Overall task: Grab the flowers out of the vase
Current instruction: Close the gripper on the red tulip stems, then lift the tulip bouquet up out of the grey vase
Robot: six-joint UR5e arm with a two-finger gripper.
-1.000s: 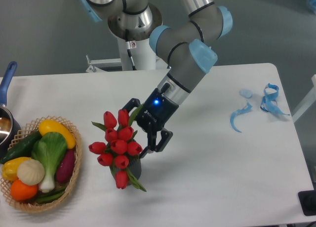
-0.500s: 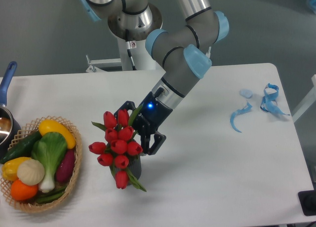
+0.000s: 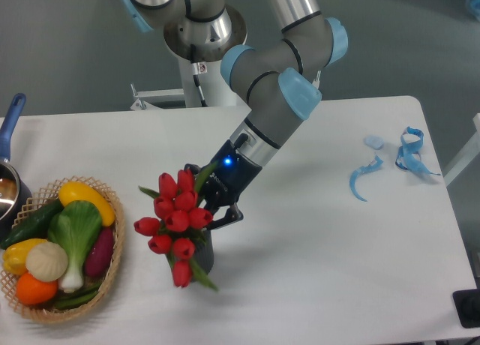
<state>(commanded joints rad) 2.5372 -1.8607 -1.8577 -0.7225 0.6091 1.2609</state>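
The flowers point(image 3: 174, 221), a bunch of red tulip buds with green leaves, stand in the vase point(image 3: 204, 257), a small dark grey cylinder mostly hidden under the buds, at the table's front centre-left. My gripper point(image 3: 211, 197) reaches in from the upper right, just above the vase's mouth. Its two dark fingers are drawn in against the right side of the bunch, one finger point(image 3: 227, 219) at the lower right and the other behind the top buds. The stems between the fingers are hidden by buds and leaves.
A woven basket point(image 3: 112, 274) of colourful vegetables sits at the front left, close to the bunch. A blue-handled pot point(image 3: 9, 131) is at the left edge. Blue ribbon scraps point(image 3: 409, 154) lie at the right. The robot's base point(image 3: 202, 67) stands behind the table.
The gripper slid left and down onto the bunch and its fingers drew closer together. The buds shifted slightly left and down as the fingers pressed in.
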